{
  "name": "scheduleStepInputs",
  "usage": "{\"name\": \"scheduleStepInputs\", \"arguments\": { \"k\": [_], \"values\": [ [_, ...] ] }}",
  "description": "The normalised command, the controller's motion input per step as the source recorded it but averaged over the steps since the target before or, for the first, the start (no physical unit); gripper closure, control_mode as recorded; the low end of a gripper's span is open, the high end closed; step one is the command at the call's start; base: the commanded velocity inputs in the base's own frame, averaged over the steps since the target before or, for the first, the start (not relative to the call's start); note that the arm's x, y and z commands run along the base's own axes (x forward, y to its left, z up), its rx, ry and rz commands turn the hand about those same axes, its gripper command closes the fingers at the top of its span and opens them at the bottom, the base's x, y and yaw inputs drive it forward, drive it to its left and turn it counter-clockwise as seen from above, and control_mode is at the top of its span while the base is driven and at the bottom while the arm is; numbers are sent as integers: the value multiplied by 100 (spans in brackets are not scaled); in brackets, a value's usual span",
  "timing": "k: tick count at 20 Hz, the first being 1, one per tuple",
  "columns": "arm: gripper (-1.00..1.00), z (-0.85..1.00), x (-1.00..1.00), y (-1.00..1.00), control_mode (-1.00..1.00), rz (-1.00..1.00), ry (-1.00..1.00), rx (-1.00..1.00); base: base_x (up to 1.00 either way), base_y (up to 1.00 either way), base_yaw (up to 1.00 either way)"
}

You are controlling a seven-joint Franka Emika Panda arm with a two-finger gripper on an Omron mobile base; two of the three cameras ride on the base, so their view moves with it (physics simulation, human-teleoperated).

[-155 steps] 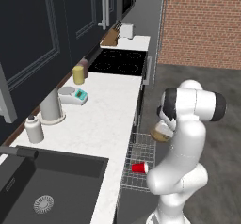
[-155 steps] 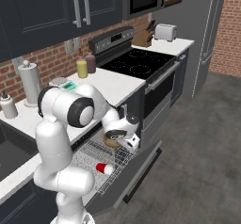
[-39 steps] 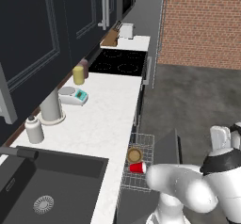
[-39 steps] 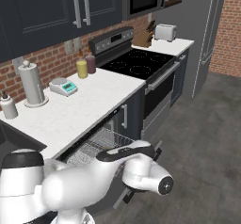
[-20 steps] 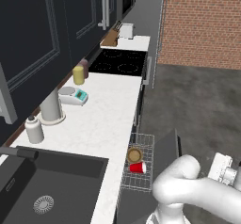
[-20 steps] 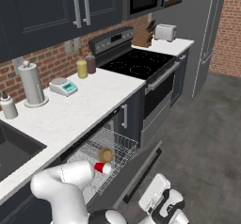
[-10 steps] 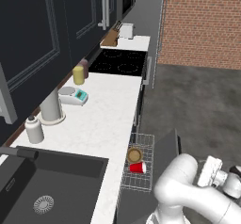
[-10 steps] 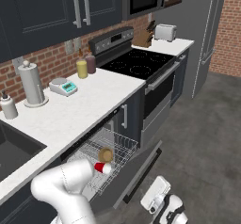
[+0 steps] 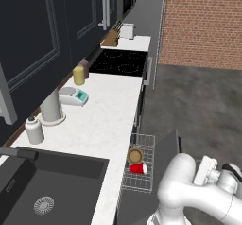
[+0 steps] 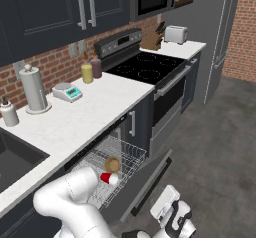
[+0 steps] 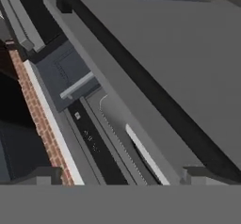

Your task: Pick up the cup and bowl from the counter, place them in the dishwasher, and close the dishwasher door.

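- I saw the counter [image 9: 111, 113] running long and white from the black sink at its near end to the cooktop at its far end; neither task item stood on it.
- The dishwasher [image 10: 122, 179] sat under the counter's front edge, its wire rack [image 9: 138, 182] pulled out over the lowered door.
- The dishwasher door [image 10: 150, 182] hung partly open, a broad flat dark panel. I judged it rigid, hinged at the bottom and fairly heavy, best pushed from underneath near its free top edge rather than gripped.
- My gripper [image 10: 175, 225] sat low beside and below that free edge; I could not tell whether its jaws were spread or closed.
- The bowl [image 9: 135, 155] lay in the rack toward its far end. I judged it light, stiff and safe to leave.
- The cup [image 9: 138, 168] lay on its side just beside the bowl, nearer me. It looked light, so I judged a hard slam could roll it.
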Motion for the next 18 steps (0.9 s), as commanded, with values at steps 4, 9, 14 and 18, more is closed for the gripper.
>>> {"name": "scheduleStepInputs", "arguments": {
  "k": [4,9,14,18],
  "values": [
    [-100,-71,60,-21,-100,0,-7,2,0,0,0],
    [-100,-86,57,-27,-100,2,-5,2,0,0,0],
    [-100,-100,22,-63,-100,3,-12,0,0,0,0],
    [-100,-100,15,-58,-100,5,-4,0,0,0,0]
  ]
}}
